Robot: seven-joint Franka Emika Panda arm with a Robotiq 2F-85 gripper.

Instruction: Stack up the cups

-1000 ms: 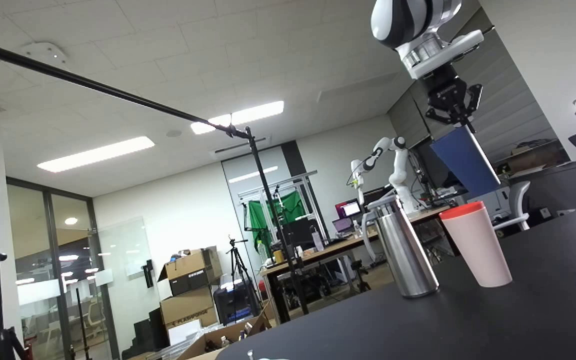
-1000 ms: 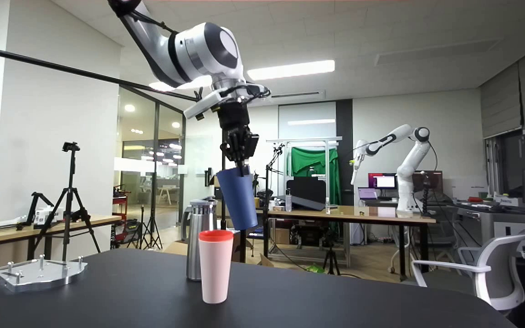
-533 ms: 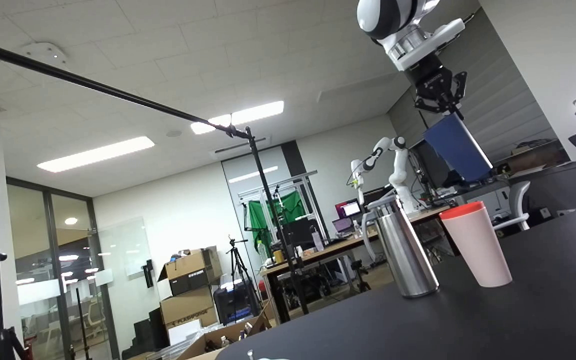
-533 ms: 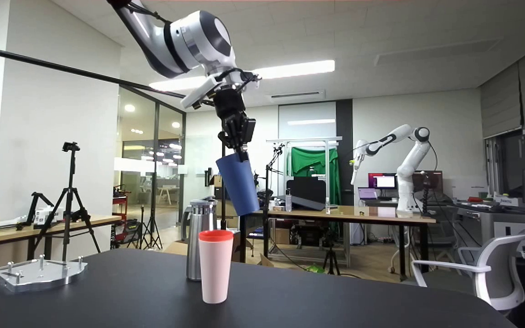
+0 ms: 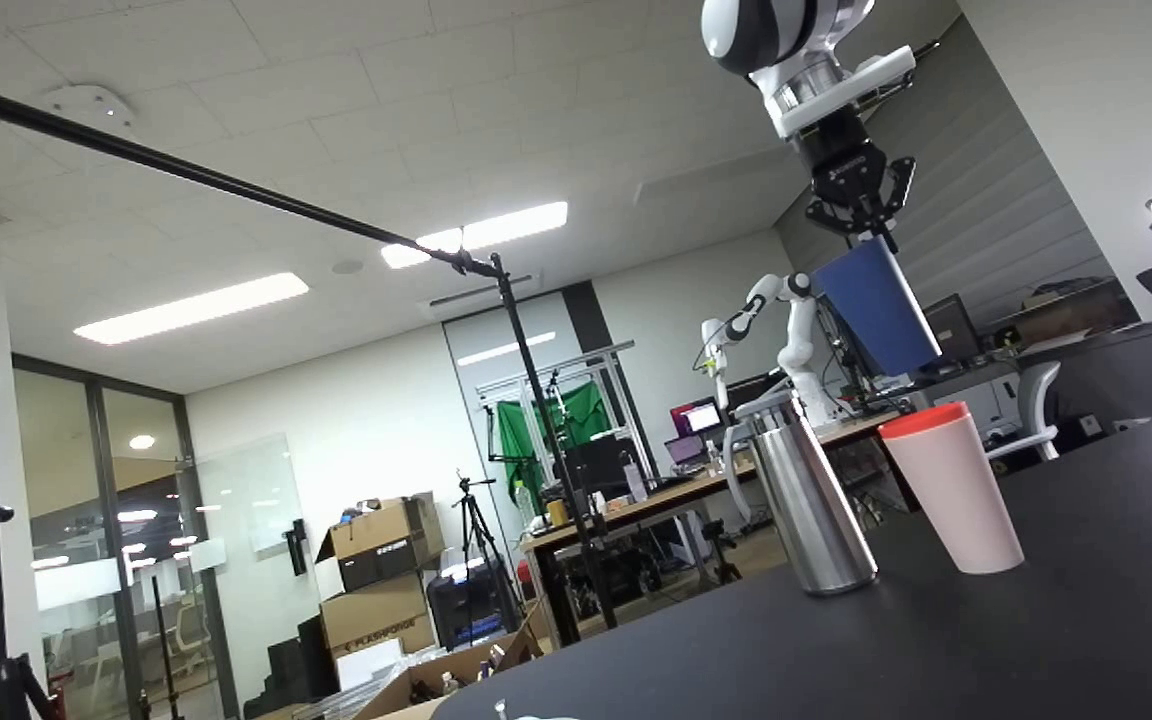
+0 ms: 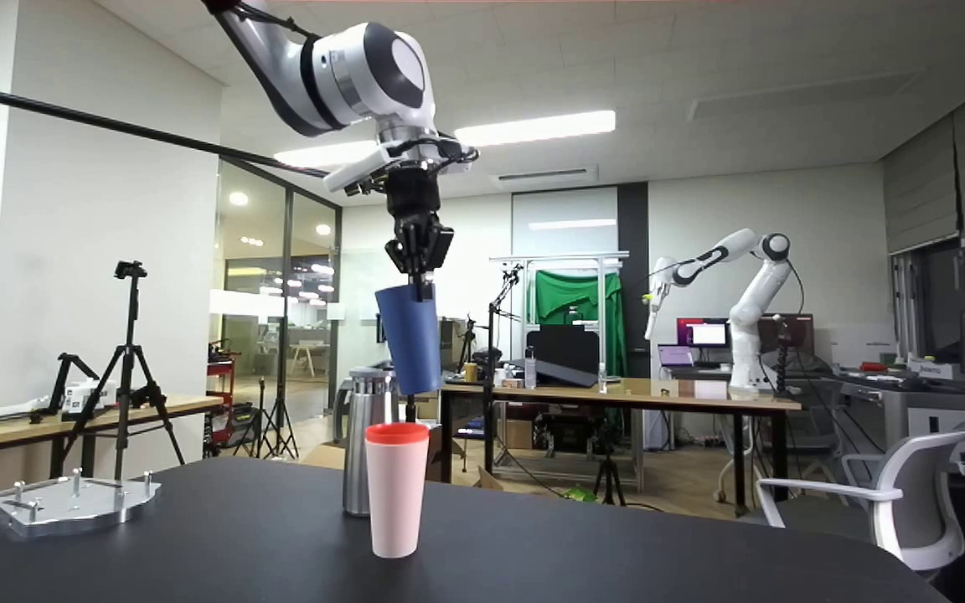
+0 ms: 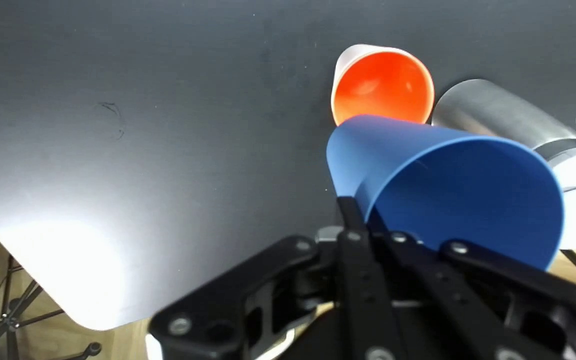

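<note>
The dark blue cup (image 5: 879, 310) hangs tilted in the air, mouth up, in both exterior views (image 6: 412, 339). My gripper (image 5: 881, 240) is shut on its rim, one finger inside and one outside, as the wrist view (image 7: 363, 212) shows. The white cup (image 6: 396, 502) stands upright on the table. The red cup (image 6: 397, 433) sits inside it; only its rim and its inside (image 7: 385, 87) show. The blue cup's base is above the red rim with a gap, a little to the left in an exterior view and to the right in the other.
A steel flask (image 5: 806, 500) with a handle stands close beside the white cup on the dark table (image 6: 533, 553). It also shows in the wrist view (image 7: 508, 115). A metal plate with pegs (image 6: 72, 502) lies at the table's side. A grey chair (image 6: 901, 494) stands beyond the edge.
The gripper and blue cup rose, then shifted left in both exterior views. The cup hangs a little less tilted now. The white and red cups and the flask have not moved.
</note>
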